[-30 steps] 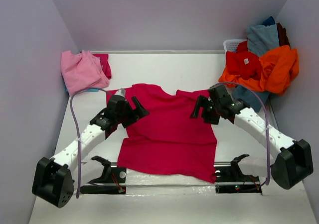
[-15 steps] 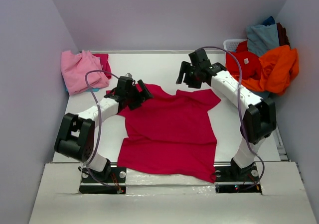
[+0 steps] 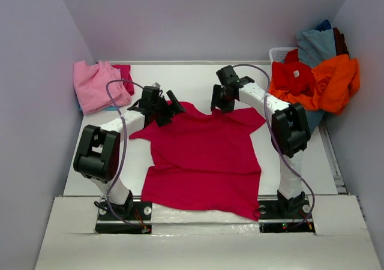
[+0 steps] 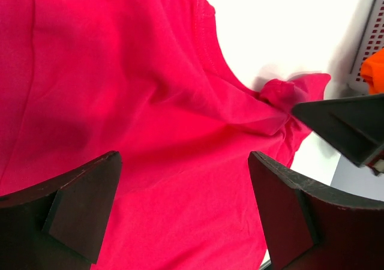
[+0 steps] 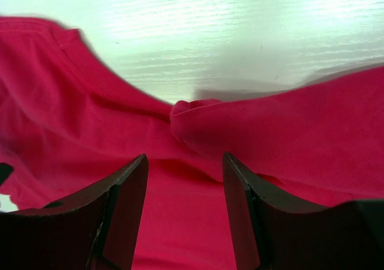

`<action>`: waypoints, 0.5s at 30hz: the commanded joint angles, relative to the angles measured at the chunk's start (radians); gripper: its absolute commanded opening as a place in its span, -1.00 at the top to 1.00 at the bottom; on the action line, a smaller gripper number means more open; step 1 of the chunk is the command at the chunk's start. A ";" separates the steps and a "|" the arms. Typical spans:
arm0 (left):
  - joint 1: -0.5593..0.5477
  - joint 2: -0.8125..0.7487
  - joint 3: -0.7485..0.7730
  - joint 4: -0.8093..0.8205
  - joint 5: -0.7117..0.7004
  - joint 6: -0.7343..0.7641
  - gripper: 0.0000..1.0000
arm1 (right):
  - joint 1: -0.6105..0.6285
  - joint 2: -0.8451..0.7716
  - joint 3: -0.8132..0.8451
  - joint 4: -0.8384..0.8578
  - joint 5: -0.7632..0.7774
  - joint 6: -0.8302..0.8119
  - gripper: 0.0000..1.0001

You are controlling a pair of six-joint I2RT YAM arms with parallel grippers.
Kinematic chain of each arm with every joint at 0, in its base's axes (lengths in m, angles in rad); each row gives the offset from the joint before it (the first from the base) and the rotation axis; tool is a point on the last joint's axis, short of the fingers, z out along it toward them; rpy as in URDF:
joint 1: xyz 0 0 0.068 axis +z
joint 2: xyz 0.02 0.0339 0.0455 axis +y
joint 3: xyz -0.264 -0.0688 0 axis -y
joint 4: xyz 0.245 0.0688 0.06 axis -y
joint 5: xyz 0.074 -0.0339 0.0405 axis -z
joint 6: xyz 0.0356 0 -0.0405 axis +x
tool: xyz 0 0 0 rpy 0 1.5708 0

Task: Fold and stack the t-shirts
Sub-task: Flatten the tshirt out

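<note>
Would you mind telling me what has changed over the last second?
Both arms swung in from the sleeves toward the far edge. The left gripper hovers open over the crimson t-shirt beside its collar; the right gripper, jaws apart, faces a bunched fold at the collar. Nothing gripped. Shirt, pink pile and orange heap stayed put.

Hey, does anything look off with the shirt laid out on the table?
Yes: the crimson t-shirt lies mostly flat, but at its neckline a small lump of fabric is bunched up, just ahead of the right gripper.
</note>
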 commanded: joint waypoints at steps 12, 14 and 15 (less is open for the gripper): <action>0.008 0.000 0.021 0.055 0.048 0.013 -0.98 | -0.008 0.124 0.103 -0.060 0.010 -0.038 -0.12; 0.008 -0.002 0.016 0.058 0.050 0.012 -0.98 | -0.008 0.144 0.142 -0.073 0.013 -0.038 -0.11; 0.008 -0.003 0.012 0.062 0.051 0.010 -0.98 | -0.008 0.153 0.158 -0.083 0.016 -0.039 -0.11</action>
